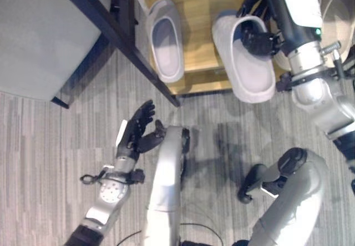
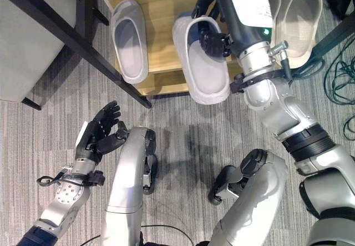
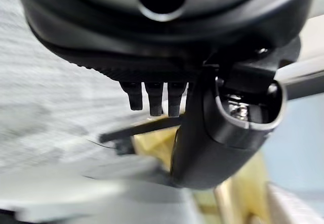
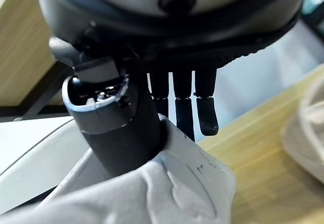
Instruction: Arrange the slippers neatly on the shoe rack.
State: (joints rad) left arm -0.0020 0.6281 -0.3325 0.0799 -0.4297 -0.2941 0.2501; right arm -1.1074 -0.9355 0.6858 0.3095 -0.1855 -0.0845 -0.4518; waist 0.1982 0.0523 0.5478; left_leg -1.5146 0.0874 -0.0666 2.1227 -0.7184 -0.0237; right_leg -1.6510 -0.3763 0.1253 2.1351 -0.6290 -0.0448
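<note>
**Second slipper going onto the shoe rack**

Left of the shoe rack (image 2: 161,13), a grey upholstered seat (image 1: 39,35) on dark legs is standing on the pale striped carpet (image 1: 55,124). Below the rack's front edge, the left hand (image 2: 100,129) is hanging idle over the carpet, its fingers loosely spread and holding nothing.

On the rack's honey-coloured wooden shelf, one white slipper (image 1: 166,40) is already lying flat at the left end — smooth, rounded, moulded in one piece, its sole tray facing up. Just to its right, the right hand (image 1: 258,35) is gripping a second white slipper (image 2: 202,63) at the upper band, thumb tucked inside and fingers curled over the outside; the slipper's heel is overhanging the shelf's front edge. Further right on the rack, a beige pair (image 2: 299,13) is sitting behind the arm.

The step in hand appears to be placing — the held slipper seemingly needs sliding further back and squaring parallel with its mate before the fingers let go.
</note>
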